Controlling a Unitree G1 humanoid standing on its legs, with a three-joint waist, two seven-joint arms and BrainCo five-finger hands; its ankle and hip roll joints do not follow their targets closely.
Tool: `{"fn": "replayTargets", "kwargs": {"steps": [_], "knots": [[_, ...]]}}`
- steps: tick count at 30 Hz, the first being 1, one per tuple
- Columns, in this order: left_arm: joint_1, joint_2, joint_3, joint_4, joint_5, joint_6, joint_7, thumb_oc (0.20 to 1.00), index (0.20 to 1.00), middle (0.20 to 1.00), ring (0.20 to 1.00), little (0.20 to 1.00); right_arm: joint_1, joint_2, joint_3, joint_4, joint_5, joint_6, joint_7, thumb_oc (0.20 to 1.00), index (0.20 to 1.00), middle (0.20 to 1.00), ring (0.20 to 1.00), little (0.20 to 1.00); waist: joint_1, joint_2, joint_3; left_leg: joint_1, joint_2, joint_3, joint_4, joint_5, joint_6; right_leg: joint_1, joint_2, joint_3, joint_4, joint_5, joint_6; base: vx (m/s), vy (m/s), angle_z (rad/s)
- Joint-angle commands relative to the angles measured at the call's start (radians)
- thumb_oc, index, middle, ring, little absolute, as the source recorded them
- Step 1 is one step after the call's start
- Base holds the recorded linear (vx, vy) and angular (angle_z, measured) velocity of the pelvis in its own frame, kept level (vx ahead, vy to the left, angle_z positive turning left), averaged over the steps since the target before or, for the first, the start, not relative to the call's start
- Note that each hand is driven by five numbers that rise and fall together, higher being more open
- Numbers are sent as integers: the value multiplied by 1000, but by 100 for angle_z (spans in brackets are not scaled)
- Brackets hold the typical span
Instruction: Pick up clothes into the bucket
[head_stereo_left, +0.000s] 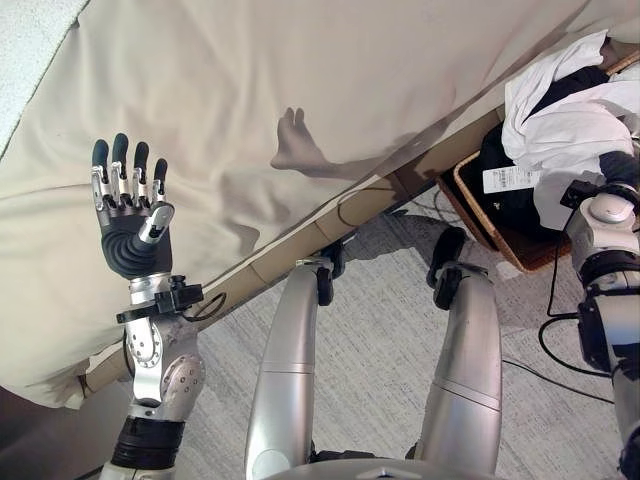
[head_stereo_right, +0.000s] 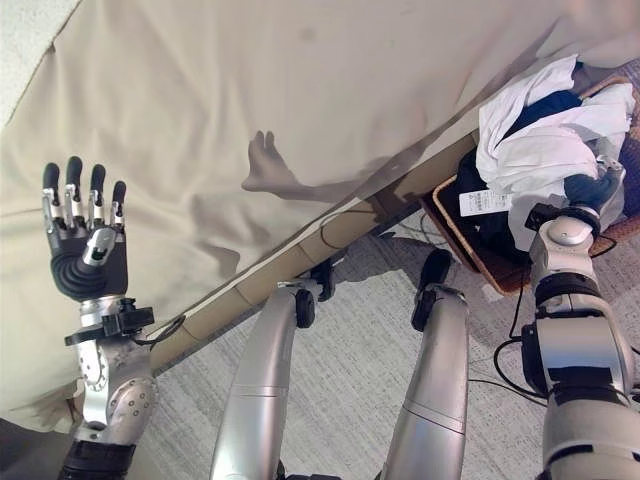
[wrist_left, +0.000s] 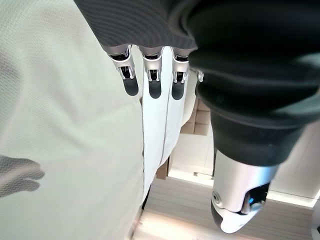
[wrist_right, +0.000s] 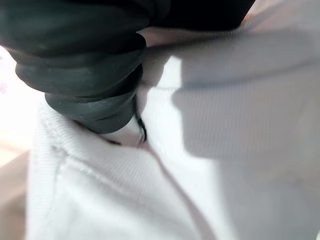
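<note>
Clothes (head_stereo_left: 560, 110), white garments w/ dark ones underneath, are lying heaped in and spilling over the rim of the wicker bucket (head_stereo_left: 478, 215), which is sitting on the floor (head_stereo_left: 390, 340) beside the bed (head_stereo_left: 300, 90); a white tag is hanging off the pile on the side facing the robot; judging by the folds and drape, the fabric is looking soft, light and floppy, so it is probably going to sag and trail if lifted by one edge; best hold is likely a bunched fold near the middle of the white cloth, not the loose hem, and a firm pinch since thin cloth slips; the right hand (head_stereo_right: 592, 188) is reaching into the pile at the bucket, its dark cover pressing right against white cloth in the right wrist view; its fingers are buried in the fabric, so can't tell if they are closed on anything; the left hand (head_stereo_left: 128, 205) is hanging well apart from the clothes, raised over the bed w/ fingers straight and spread, holding nothing; the bed sheet near it is showing no garment.
</note>
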Motion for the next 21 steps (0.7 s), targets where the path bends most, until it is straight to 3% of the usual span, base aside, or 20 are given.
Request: {"fn": "replayTargets", "kwargs": {"steps": [1,10,21], "knots": [[47,-20,53,-39,-10,-68,9,1000,1000,1000,1000,1000,53,-21,43,15,4,-11,-24,1000,1000,1000,1000,1000,-28,25,-92,-56,-27,0,60,-54,22,-1,36,13,-72,70,33,0,0,0],[24,-27,60,-19,-21,-78,6,1000,1000,1000,1000,1000,67,5,22,11,15,-22,-39,1000,1000,1000,1000,1000,-36,11,-113,-18,-24,3,9,-41,20,43,36,-2,-130,86,42,-4,0,0],[-26,-38,56,31,-34,-84,-9,1000,1000,1000,1000,1000,88,16,1,19,36,-12,-22,1000,1000,1000,1000,1000,-39,-3,-129,141,-10,11,-197,17,18,200,25,-21,-336,157,74,-37,24,-5]]}}
